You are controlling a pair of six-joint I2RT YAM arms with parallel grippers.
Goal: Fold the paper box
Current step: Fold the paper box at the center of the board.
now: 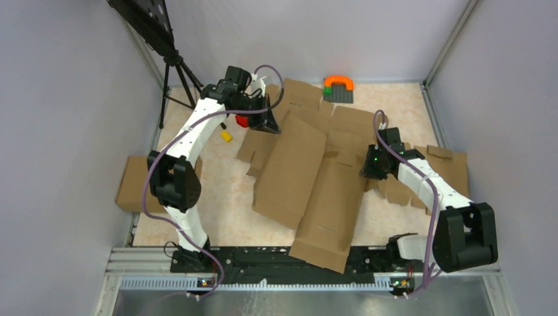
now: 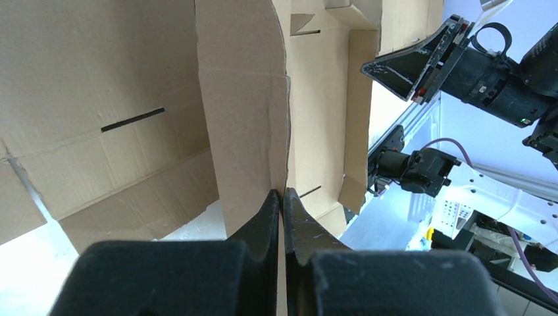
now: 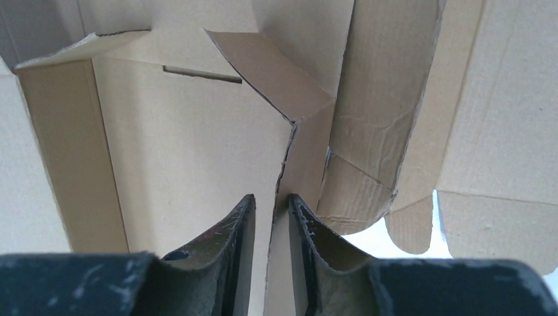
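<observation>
**Left gripper** (image 2: 283, 195): jaws pressed together on the thin edge of an upright flap of the paper box (image 1: 309, 178), at its far-left corner.

**Right gripper** (image 3: 271, 201): jaws narrow, straddling a panel edge at the box's right side. Slivers of gap show beside the cardboard, so whether it is pinched yet cannot be told.

**Paper box, location:** mid-tabletop (image 1: 224, 204) between the two arms. Its near end overhangs the rail at the arm bases, and further flaps spread to the right past the right arm.

**Paper box, handling (judged):**
- Corrugated sheet, light, stiff across its panels and willing to bend only along the scored creases.
- Surface matte, unlikely to slip.
- Edges and small tabs look prone to crushing or tearing, and creasing is already visible near one flap.
- Best taken on a free flap edge close to a crease, one hold either side, as both grippers sit now.

**Paper box, orientation:**
- Long axis runs far to near, with the near end swung slightly left.
- The left long panel appears lifted off the flat.
- Slits and tabs face upward.

**Other items:**
- Cardboard slab (image 1: 131, 184) at the left edge.
- Orange-and-green piece (image 1: 337, 85) at the far edge.
</observation>
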